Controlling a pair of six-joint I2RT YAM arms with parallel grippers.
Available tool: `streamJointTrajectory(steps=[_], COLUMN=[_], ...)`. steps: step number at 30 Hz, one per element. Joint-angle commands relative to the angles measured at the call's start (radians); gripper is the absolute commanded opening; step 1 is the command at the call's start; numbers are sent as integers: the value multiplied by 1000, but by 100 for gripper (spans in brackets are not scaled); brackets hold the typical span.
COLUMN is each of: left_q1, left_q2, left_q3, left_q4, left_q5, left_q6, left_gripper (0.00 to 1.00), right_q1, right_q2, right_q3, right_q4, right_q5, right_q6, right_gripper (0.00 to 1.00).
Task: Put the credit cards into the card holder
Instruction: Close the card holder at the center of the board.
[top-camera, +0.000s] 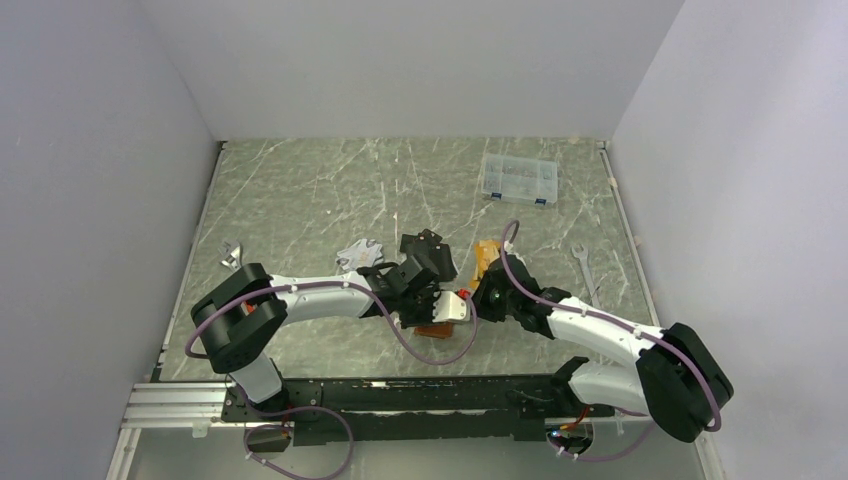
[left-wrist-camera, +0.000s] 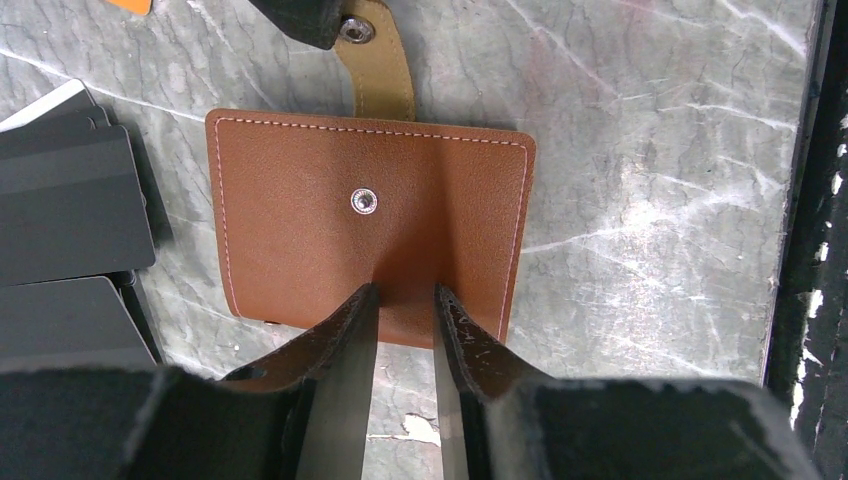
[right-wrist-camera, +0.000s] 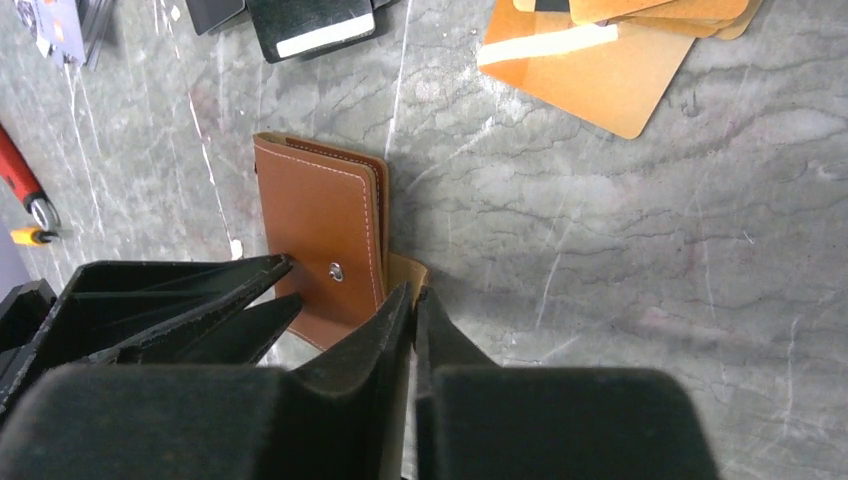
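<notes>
Tan-brown leather, folded closed and lying flat, the card holder (left-wrist-camera: 300, 210) sits on the table (top-camera: 300, 190) near its front edge, right between the two grippers. Its long side runs crosswise to both of them. The snap tab (left-wrist-camera: 385, 85) sticks out from the layered, opening edge towards the right arm. The opposite edge, probably the fold, faces the left arm. The right gripper (right-wrist-camera: 412, 300) has its jaws almost pressed together and appears to pinch the end of that tab. The left gripper (left-wrist-camera: 402, 305) has its jaws a narrow slit apart, with the tips resting on the cover at the near edge and nothing clamped between them. Judging by this, the coming move is to lift the flap by the tab while the left tips pin the body down, so it turns on the tab pointing away from the left hand. There are three piles of credit cards, all beyond the holder: silver-grey (top-camera: 358, 255) to the left, black (left-wrist-camera: 70, 200) in the middle and orange-gold (right-wrist-camera: 590, 70) to the right. The cards in each pile overlap too much to count. There is one holder, one clear compartment box (top-camera: 518, 180) at the far side, and two wrenches (top-camera: 232, 254) (top-camera: 585, 268).
</notes>
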Motion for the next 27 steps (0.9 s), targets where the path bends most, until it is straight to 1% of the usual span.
streamJointTrajectory(steps=[1, 6, 9, 11, 16, 18, 27], left_q1=[-1, -1, -1, -1, -1, -1, -1], left_q2=[12, 10, 7, 5, 0, -2, -3], left_q3=[-21, -17, -16, -20, -27, -25, -10], left_q4=[-9, -9, -8, -5, -1, -3, -24], left_q5=[-56, -59, -59, -61, -60, -56, -47], left_q6=[6, 2, 5, 9, 19, 21, 34], left_gripper=[31, 30, 29, 29, 28, 28, 26], right_q1=[-3, -3, -3, -3, -2, -2, 0], right_q2=[-18, -46, -50, -26, 112, 142, 159], right_q3=[-1, 2, 12, 25, 95, 105, 139], right_q4=[-4, -20, 4, 31, 58, 79, 76], right_q5=[-21, -18, -32, -50, -94, -108, -111], right_q6=[-6, -1, 13, 21, 8, 6, -3], right_gripper=[0, 0, 0, 0, 0, 0, 0])
